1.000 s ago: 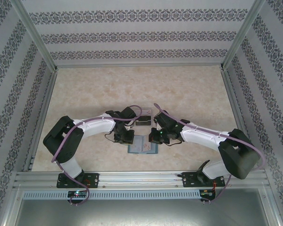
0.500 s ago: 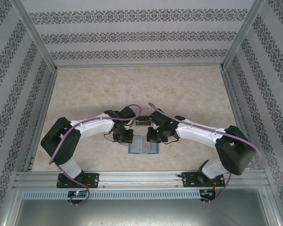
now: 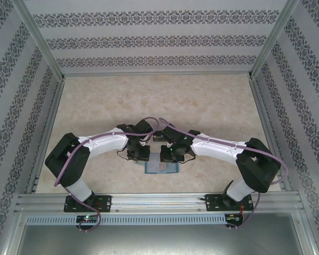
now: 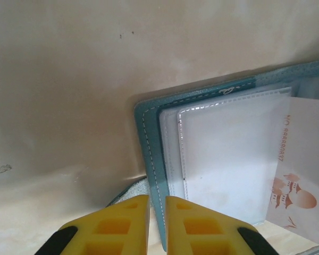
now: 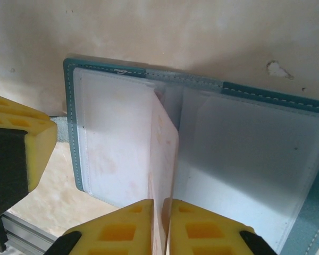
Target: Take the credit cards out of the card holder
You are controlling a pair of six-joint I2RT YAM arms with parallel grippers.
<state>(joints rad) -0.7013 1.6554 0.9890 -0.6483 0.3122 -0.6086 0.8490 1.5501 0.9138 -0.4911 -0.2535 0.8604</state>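
Observation:
The teal-blue card holder (image 3: 162, 168) lies open near the table's front edge, its pale clear sleeves facing up (image 4: 228, 154). My left gripper (image 4: 157, 201) is slightly open over the holder's stitched teal edge (image 4: 149, 154); in the top view it sits at the holder's left (image 3: 140, 154). My right gripper (image 5: 161, 204) is closing on a pale grey-white credit card (image 5: 166, 154) that stands on edge out of the middle sleeve. In the left wrist view that card (image 4: 303, 170) shows faint reddish print. The dark card is hidden.
A small dark object (image 3: 158, 138) lies just behind the holder, mostly covered by both arms. The beige table (image 3: 165, 101) stretches back to patterned walls (image 3: 159, 42). A metal rail (image 3: 159, 202) runs along the near edge. The left gripper's yellow finger (image 5: 16, 143) shows beside the holder.
My right arm has moved slightly left over the open holder and its gripper now sits above the holder's middle. The left gripper has stayed over the holder's left edge.

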